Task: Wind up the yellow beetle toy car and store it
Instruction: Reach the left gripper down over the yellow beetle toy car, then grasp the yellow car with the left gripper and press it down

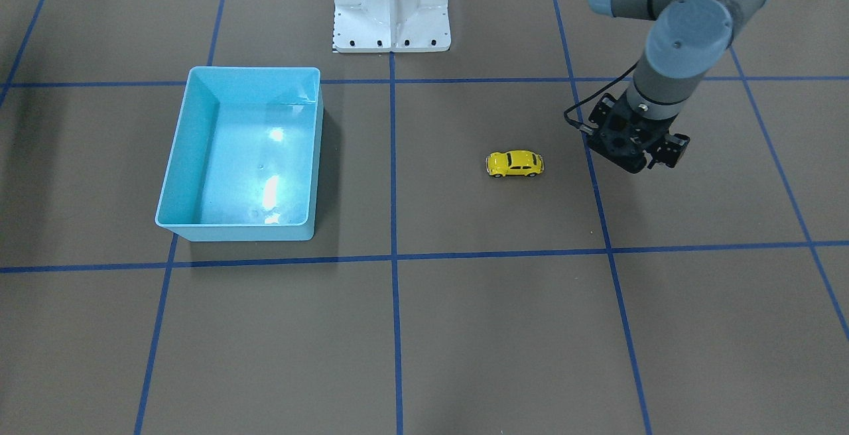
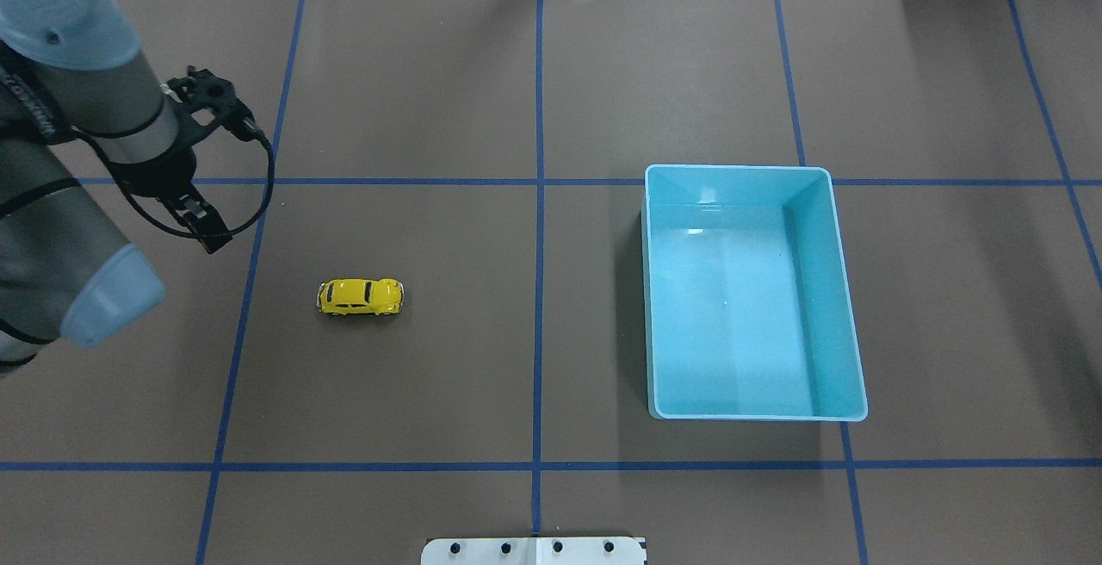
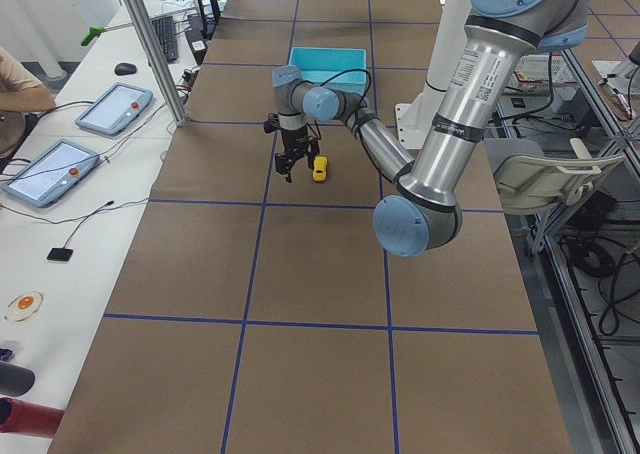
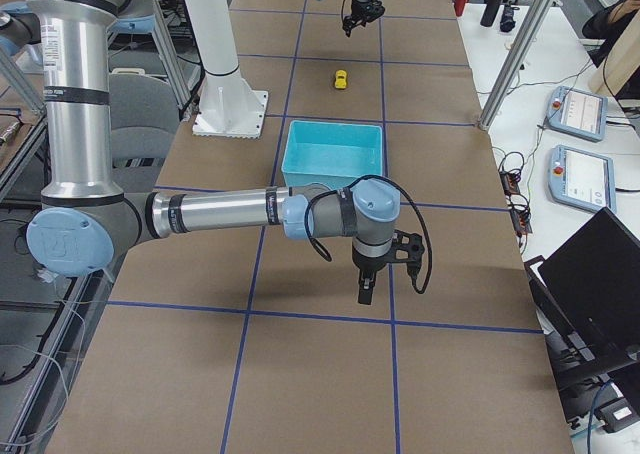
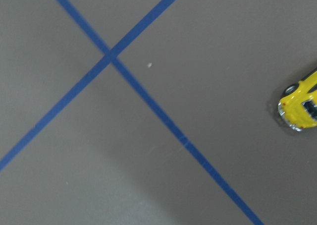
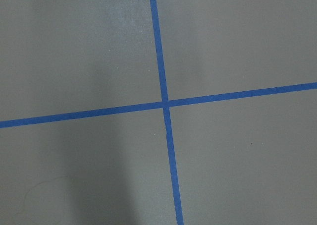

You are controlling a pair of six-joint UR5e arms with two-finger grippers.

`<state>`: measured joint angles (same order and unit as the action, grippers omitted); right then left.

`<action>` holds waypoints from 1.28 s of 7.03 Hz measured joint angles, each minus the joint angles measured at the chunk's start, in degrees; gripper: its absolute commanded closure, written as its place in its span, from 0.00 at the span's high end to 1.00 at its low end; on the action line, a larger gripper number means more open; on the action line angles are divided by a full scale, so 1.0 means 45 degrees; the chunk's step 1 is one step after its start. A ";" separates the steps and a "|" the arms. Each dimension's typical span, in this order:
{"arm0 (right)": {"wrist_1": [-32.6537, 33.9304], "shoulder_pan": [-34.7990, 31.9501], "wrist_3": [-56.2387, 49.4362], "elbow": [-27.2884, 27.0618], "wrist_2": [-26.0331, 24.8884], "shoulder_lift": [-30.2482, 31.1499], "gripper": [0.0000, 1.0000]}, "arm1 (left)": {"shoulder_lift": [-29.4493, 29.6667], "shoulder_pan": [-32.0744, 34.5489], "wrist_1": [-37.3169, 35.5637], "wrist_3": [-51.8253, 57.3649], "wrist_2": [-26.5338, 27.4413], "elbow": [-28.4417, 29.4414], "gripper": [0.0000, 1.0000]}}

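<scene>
The yellow beetle toy car [image 1: 515, 164] stands on its wheels on the brown table, also seen in the overhead view [image 2: 360, 296] and at the right edge of the left wrist view [image 5: 302, 106]. The light-blue bin [image 1: 254, 69] is empty and stands well apart from it [image 2: 736, 169]. My left gripper [image 1: 650, 156] hangs above the table beside the car, points down, looks open and holds nothing [image 2: 207, 233]. My right gripper [image 4: 365, 292] is far from the car, beyond the bin, and shows only in the right side view; it is open.
Blue tape lines divide the table into squares [image 6: 166, 105]. The white robot base plate [image 1: 391, 4] sits at the table's robot-side edge. Side tables with tablets [image 3: 110, 109] and a metal post [image 3: 150, 44] flank the table.
</scene>
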<state>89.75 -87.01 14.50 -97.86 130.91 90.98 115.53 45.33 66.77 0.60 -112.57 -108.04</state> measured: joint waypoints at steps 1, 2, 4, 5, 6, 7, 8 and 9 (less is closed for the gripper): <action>0.0005 0.0000 0.0000 -0.0009 0.0016 0.0008 1.00 | 0.0599 -0.0733 -0.0319 0.0841 0.0762 0.0113 1.00; 0.0002 0.0000 0.0000 -0.0010 0.0024 0.0013 1.00 | 0.1131 -0.1326 -0.0548 0.1829 0.1212 0.0311 1.00; -0.0001 0.0000 0.0000 0.0005 0.0017 0.0015 1.00 | 0.2384 -0.2095 -0.0858 0.4351 0.1729 0.1308 1.00; -0.0002 0.0000 0.0000 0.0013 0.0012 0.0015 1.00 | 0.3020 -0.2332 -0.0883 0.5524 0.2239 0.1979 1.00; -0.0002 0.0000 0.0000 0.0012 0.0011 0.0016 1.00 | 0.3507 -0.2603 -0.0890 0.6485 0.2797 0.2578 1.00; -0.0003 0.0000 0.0000 0.0012 0.0014 0.0015 1.00 | 0.3790 -0.2846 -0.0892 0.7026 0.3203 0.3059 1.00; 0.0002 0.0001 -0.0001 0.0013 0.0023 0.0016 1.00 | 0.3967 -0.3083 -0.0893 0.7178 0.3363 0.3483 1.00; 0.0011 0.0000 0.0000 0.0021 0.0027 0.0016 1.00 | 0.4079 -0.3422 -0.0898 0.6944 0.3374 0.3809 1.00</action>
<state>89.80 -87.01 14.50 -97.77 131.03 91.05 133.88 29.93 62.73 31.84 -97.38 -90.90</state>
